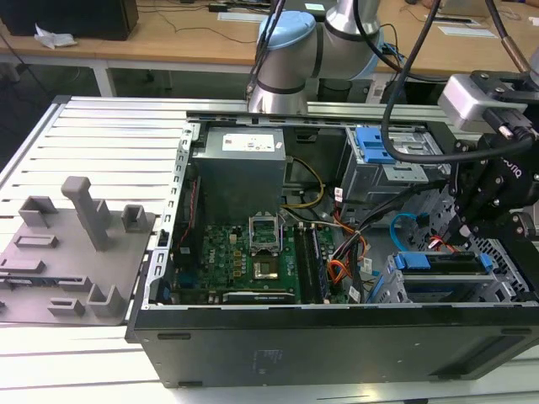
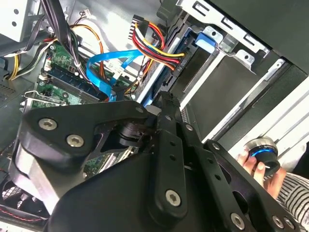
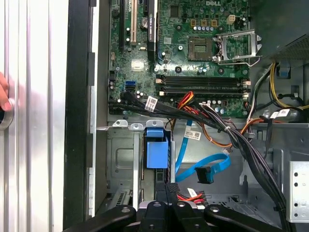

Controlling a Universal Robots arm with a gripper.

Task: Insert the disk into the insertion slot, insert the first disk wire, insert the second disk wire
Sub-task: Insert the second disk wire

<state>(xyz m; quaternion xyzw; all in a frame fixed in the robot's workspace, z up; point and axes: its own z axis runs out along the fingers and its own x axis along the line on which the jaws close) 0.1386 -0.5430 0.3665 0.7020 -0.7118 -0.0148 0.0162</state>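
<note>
- In the exterior view, the gripper [image 1: 461,229] reaches down into the open computer case [image 1: 337,337] at the exterior view's right.
- Toward that view's lower right, the disk [image 1: 442,261] sits in the insertion slot [image 1: 396,288], with its blue frame showing along the top edge.
- The second disk wire [image 1: 404,225] loops just beside the gripper.
- The power supply [image 1: 240,172], upper middle of the frame, carries a white label [image 1: 250,143]; we cannot read its print.
- In the second wrist view, the gripper [image 2: 166,104] has its fingers pressed together; we cannot tell whether anything thin is pinched between them.
- There the disk [image 2: 206,39] lies within the insertion slot [image 2: 231,43], and a red-and-yellow wire bundle [image 2: 154,46] ends at a dark plug beside it.
- The second disk wire [image 2: 104,72] curves over the motherboard [image 2: 63,58].
- A hand [image 2: 256,166] rests on a round knob [image 2: 263,150] outside the case.
- In the first wrist view, the gripper [image 3: 166,188], fingers together, is near the blue frame of the disk [image 3: 157,150], which is seated in the insertion slot [image 3: 120,159].
- The second disk wire [image 3: 212,166] lies loose beside the slot, its dark plug apart from the disk.
- White tags [image 3: 151,103] hang on the black cable bundle [image 3: 231,135]; we cannot read them.
</note>
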